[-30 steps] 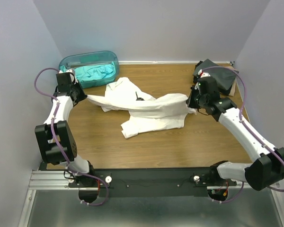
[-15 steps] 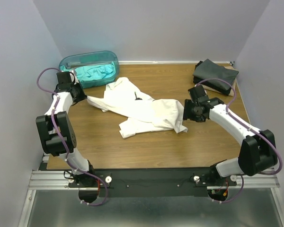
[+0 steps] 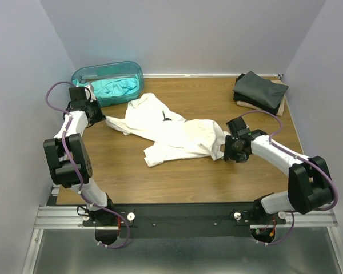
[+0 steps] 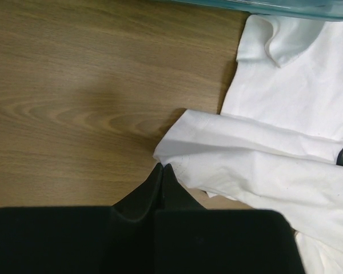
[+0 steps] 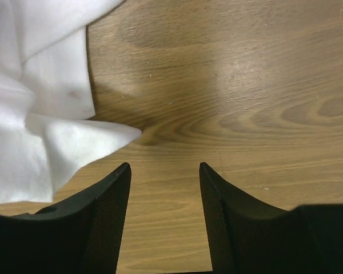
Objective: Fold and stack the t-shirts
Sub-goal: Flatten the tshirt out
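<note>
A white t-shirt [image 3: 171,134] lies crumpled across the middle of the table, with a small black print mark showing. My left gripper [image 3: 100,118] is at its far-left corner, jaws shut and pinching the edge of the cloth [image 4: 240,165] at the tips [image 4: 162,166]. My right gripper [image 3: 225,153] sits low by the shirt's right end, open over bare wood [image 5: 164,165], with the white cloth [image 5: 40,114] just left of its left finger. A teal t-shirt [image 3: 117,88] lies bunched in the tub. Dark folded t-shirts [image 3: 260,90] are stacked at the back right.
The translucent teal tub [image 3: 83,77] stands at the back left against the wall, and its edge [image 4: 286,7] shows just beyond the white shirt. A tan sheet [image 3: 281,104] pokes out under the dark stack. Walls close in on the left, back and right.
My right gripper opened and released the shirt's right end, then moved nearer and lower. The stretched shirt slackened and settled on the table. The left gripper barely moved.
</note>
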{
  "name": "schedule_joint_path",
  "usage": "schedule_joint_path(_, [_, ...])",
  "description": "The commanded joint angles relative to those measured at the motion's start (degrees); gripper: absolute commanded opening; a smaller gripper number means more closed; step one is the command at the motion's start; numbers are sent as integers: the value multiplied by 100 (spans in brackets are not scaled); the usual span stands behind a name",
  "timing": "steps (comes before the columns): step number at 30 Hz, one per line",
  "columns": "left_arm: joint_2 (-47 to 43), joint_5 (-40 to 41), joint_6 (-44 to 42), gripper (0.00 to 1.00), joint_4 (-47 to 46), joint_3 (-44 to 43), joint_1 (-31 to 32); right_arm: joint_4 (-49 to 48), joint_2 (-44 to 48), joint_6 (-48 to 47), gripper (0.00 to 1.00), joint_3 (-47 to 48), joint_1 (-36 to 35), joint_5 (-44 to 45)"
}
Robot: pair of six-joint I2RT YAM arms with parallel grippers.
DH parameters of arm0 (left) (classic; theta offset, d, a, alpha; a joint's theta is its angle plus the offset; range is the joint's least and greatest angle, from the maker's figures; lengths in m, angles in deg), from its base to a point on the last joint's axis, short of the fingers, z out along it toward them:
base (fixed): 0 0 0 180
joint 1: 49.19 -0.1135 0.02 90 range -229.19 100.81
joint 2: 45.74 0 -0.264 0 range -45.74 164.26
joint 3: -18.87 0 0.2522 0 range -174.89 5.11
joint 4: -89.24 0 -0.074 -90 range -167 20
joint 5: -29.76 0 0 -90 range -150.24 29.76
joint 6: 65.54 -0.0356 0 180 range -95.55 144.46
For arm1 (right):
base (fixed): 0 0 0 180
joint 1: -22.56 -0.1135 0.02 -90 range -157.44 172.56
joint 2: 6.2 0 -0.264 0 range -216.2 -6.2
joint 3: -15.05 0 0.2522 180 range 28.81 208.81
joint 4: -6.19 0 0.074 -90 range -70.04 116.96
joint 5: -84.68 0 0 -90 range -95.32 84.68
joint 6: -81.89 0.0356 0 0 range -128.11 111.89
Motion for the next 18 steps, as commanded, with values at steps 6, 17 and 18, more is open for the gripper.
schedule_joint_path(6, [121,-213,-97,0,33,-279,-50,-1168,-381,-32,56,-291,-8,-179])
schedule_joint_path(17, [138,-187,-115,0,86,-358,-59,-1864,-812,-427,51,-265,-8,-126])
schedule_joint_path(18, [138,-187,-106,0,95,-350,-50,-1882,-821,-454,50,-247,-8,-188])
